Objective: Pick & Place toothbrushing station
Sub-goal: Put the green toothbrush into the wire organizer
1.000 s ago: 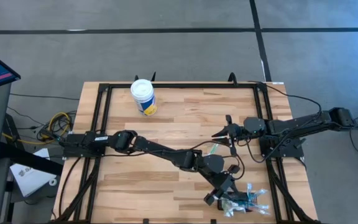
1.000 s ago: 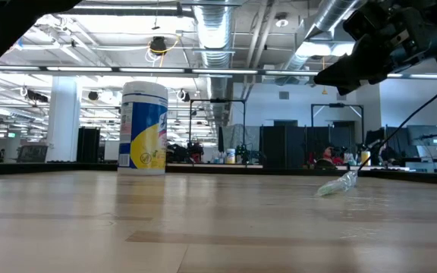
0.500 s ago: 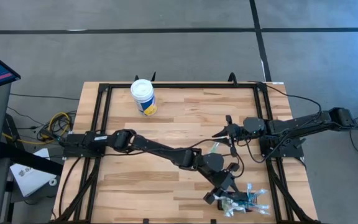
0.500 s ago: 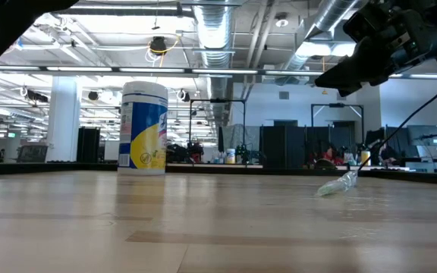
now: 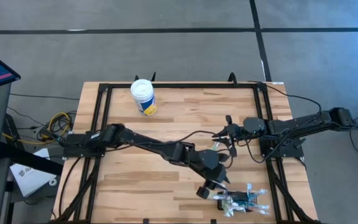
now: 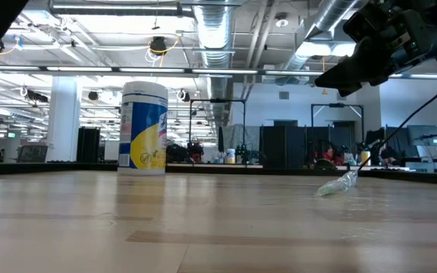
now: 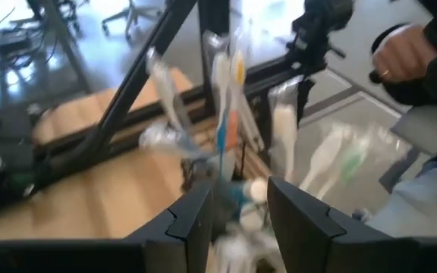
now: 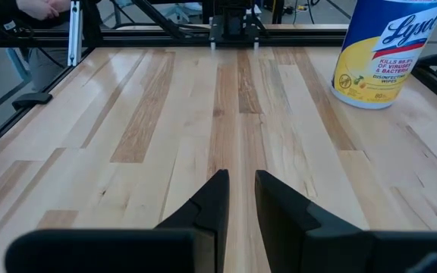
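**Left gripper hovering at the toothbrushing station, right arm waiting**

On the left side of the wooden table (image 5: 123, 180), the left arm is reaching out from its base at the left edge and stretching slantwise across the boards toward the near right corner. Toward the far edge, left of centre, a white-lidded yellow-and-blue tub (image 5: 143, 96) is standing upright, well apart from both arms.

Right of centre, the left gripper (image 5: 207, 188) is hanging just beside the left end of the toothbrushing station (image 5: 234, 203). Its fingers (image 7: 192, 220) are standing apart. In the left wrist view, blurred pale shapes are showing low in the gap between them, and it is not clear that they are clamping anything. The station is sitting close to the table's near edge, right of the middle. Several toothbrushes (image 5: 253, 198) are sticking out of it, some in clear wrappers; in the left wrist view they are showing as blurred upright handles of white, orange and blue.

Farther back, a loose wrapped toothbrush (image 6: 336, 184) is lying on the wood just beside the right gripper (image 5: 224, 129). That gripper is waiting above the table, right of centre, with its fingers (image 8: 211, 201) parted by a narrow gap and holding nothing.

Beyond the table on the right, a person's hand (image 7: 400, 53) in a dark sleeve is showing in the left wrist view.
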`<state>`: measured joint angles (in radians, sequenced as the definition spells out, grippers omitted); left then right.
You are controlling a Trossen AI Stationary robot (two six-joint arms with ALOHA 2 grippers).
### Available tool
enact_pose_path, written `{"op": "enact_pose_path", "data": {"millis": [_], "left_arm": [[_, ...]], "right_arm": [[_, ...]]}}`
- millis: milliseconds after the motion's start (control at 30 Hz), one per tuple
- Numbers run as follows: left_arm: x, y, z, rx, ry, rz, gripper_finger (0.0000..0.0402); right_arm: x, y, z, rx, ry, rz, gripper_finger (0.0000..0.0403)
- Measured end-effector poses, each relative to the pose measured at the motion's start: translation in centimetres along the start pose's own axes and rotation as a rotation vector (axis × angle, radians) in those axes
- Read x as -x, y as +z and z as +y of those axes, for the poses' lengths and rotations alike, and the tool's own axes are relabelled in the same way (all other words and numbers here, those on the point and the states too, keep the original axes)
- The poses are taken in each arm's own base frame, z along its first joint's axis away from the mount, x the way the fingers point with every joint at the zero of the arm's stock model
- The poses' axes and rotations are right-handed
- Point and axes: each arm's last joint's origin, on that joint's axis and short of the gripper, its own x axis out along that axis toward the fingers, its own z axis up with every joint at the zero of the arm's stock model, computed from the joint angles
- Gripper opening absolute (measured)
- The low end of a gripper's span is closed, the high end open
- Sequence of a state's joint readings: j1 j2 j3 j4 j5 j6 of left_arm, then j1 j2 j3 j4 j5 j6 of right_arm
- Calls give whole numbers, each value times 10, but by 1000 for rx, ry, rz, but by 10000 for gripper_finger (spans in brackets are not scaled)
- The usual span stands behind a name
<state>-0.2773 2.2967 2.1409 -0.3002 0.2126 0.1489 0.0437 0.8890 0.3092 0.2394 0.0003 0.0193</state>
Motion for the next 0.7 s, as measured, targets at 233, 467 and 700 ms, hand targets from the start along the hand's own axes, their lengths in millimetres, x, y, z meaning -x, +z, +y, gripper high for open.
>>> {"op": "enact_pose_path", "data": {"millis": [233,467,700], "left_arm": [[34,-14,-2,46,174,89,123],[59,-49,15,215,307,133,123],[61,-82,51,363,393,91,123]], "right_arm": [[0,0,0,-8,0,0,58],[0,0,0,-8,0,-1,58],[0,0,0,-34,0,4,58]]}}
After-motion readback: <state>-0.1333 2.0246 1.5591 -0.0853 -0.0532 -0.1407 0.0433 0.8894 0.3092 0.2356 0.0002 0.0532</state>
